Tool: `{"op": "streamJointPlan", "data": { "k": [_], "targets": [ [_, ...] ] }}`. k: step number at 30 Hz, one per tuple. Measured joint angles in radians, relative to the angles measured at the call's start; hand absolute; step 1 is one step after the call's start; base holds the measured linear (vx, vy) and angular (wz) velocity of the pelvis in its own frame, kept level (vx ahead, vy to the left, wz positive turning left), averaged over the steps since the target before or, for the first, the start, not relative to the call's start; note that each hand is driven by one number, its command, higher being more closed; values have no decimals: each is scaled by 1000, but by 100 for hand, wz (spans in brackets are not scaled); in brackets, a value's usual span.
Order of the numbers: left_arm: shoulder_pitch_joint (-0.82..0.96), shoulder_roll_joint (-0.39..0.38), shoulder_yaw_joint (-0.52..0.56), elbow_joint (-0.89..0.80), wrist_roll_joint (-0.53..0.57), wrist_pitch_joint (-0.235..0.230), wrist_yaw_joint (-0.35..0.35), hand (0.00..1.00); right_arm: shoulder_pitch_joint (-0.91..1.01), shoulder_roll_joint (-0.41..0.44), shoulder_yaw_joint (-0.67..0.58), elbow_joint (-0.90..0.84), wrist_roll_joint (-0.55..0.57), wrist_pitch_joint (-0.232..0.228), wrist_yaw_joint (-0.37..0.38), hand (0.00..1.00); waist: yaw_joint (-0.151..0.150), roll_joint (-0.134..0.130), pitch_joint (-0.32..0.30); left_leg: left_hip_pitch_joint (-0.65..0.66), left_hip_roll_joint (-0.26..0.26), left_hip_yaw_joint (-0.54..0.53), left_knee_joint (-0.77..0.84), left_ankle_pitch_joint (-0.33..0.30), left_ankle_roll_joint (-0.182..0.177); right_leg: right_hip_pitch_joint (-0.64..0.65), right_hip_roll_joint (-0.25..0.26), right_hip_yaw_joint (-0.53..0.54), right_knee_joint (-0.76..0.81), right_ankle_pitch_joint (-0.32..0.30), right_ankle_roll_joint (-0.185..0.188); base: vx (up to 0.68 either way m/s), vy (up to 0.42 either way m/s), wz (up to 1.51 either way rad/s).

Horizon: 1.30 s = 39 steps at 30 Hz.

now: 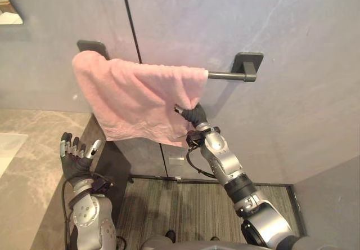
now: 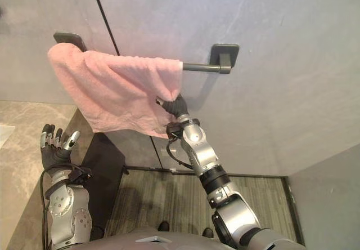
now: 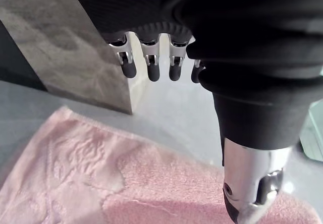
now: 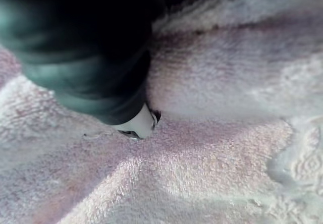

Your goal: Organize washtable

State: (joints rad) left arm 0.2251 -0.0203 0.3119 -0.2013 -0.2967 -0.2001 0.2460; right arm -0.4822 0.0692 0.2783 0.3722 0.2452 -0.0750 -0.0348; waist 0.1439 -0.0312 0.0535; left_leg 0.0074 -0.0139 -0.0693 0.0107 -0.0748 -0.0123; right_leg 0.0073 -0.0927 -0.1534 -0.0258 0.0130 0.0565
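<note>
Grey wall holds the towel bar (image 1: pixel 226 76); pink towel (image 1: pixel 135 98) hangs just above the right hand (image 1: pixel 195 115), buried in its edge (grip: cannot tell), probably to straighten it; left hand (image 1: pixel 75 154) hovers lower, released.

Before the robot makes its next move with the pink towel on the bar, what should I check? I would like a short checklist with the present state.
1. Towel hangs over the bar: ok.
2. Towel spread along the bar: not ok, bunched toward the left, right end bare.
3. Right hand touches the towel: ok, at its lower right part.
4. Right hand's hold is firm: cannot tell, it is buried in the cloth.
5. Left hand free: ok, open, holds nothing.
</note>
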Motion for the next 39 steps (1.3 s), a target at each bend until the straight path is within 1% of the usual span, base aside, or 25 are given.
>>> {"op": "streamJointPlan", "data": {
  "k": [2, 5, 10, 12, 15, 18, 21, 22, 25, 28, 31, 33, 34, 36, 39],
  "targets": [
    [-14, 3, -8, 0, 1, 1, 0, 0, 18, -18, -5, -28, 0, 0, 0, 100, -2, 0, 0, 0, 0, 10, 6, -5, 1, -2, 0, 8, 0, 1, 1, 8, 7, -16],
    [-39, 27, -33, 0, 11, 1, 0, 0, 22, -22, -8, -31, 0, 0, 1, 100, -25, 0, 0, 0, 0, 18, 10, -7, 1, -3, 0, 15, 0, 3, 2, -3, 7, -10],
    [-85, 40, -60, 0, 22, 1, 1, 0, 50, -25, -7, -92, 0, 0, 1, 100, -33, 1, 0, 9, 3, 65, 20, -21, 4, -9, 4, 60, -2, 12, 4, 1, 17, -25],
    [-110, 47, -86, 0, 42, 1, 1, 0, 51, -25, -4, -103, 1, -1, 2, 100, -52, 1, 0, 9, 2, 71, 24, -24, 6, -9, 4, 64, -2, 13, 3, -3, 14, -10],
    [-138, 75, -121, 0, 49, 1, 4, 0, 52, -26, 5, -106, 10, -1, 7, 100, -53, 3, -1, 15, 5, 95, 25, -28, 4, -13, 8, 91, -3, 17, 3, -1, 3, -23],
    [-161, 69, -134, 5, 49, 0, 20, 0, 53, -26, 17, -109, 10, -1, 14, 100, -55, 3, -1, 16, 8, 113, 26, -28, 4, -22, 12, 106, -4, 23, 1, -10, -4, -17],
    [-167, 81, -142, 11, 49, 0, 27, 0, 56, -33, 48, -131, 11, 0, 15, 100, -54, 4, -3, 13, 11, 119, 31, -28, 4, -25, 16, 112, -19, 40, 0, -29, -5, -8],
    [-176, 80, -147, 24, 49, -1, 39, 100, 64, -34, 65, -153, 11, -1, 17, 100, -54, 7, -6, 12, 11, 121, 31, -28, 4, -25, 16, 114, -22, 43, -1, -34, 2, -7],
    [-190, 84, -154, 50, 49, -1, 52, 100, 79, -34, 93, -176, 12, -1, 29, 100, -55, 11, -14, 12, 11, 124, 32, -28, 4, -25, 16, 115, -22, 46, -2, -34, 6, -4],
    [-194, 104, -170, 75, 49, 0, 66, 100, 80, -34, 120, -176, 13, -1, 36, 100, -57, 15, -24, 12, 11, 134, 32, -28, 4, -29, 17, 120, -22, 50, -3, -42, 7, -9],
    [-195, 116, -211, 90, 49, 2, 70, 100, 82, -34, 137, -176, 20, -1, 35, 100, -61, 19, -51, 1, 11, 145, 30, -26, 3, -42, 17, 133, -28, 59, -1, -13, 12, -12],
    [-206, 114, -241, 94, 50, 2, 66, 100, 82, -34, 159, -176, 42, -1, 36, 100, -83, 20, -60, 1, 11, 149, 27, -25, 3, -40, 17, 138, -31, 62, -1, 4, 4, -8],
    [-216, 113, -244, 100, 50, 3, 64, 100, 83, -34, 159, -176, 48, -1, 36, 100, -86, 20, -60, 1, 11, 151, 25, -25, 3, -40, 18, 140, -31, 62, -1, 4, -2, -6],
    [-247, 112, -241, 121, 67, 3, 60, 100, 91, -34, 157, -176, 49, -1, 36, 100, -101, 22, -62, 10, 11, 152, 8, -15, 5, -39, 18, 141, -32, 62, -1, 3, -2, -2],
    [-253, 108, -240, 123, 72, 3, 60, 100, 126, -34, 156, -176, 49, -2, 35, 100, -105, 23, -69, 20, 11, 150, -14, -5, 3, -40, 19, 140, -36, 62, 0, 11, -3, 1]
  ]
}}
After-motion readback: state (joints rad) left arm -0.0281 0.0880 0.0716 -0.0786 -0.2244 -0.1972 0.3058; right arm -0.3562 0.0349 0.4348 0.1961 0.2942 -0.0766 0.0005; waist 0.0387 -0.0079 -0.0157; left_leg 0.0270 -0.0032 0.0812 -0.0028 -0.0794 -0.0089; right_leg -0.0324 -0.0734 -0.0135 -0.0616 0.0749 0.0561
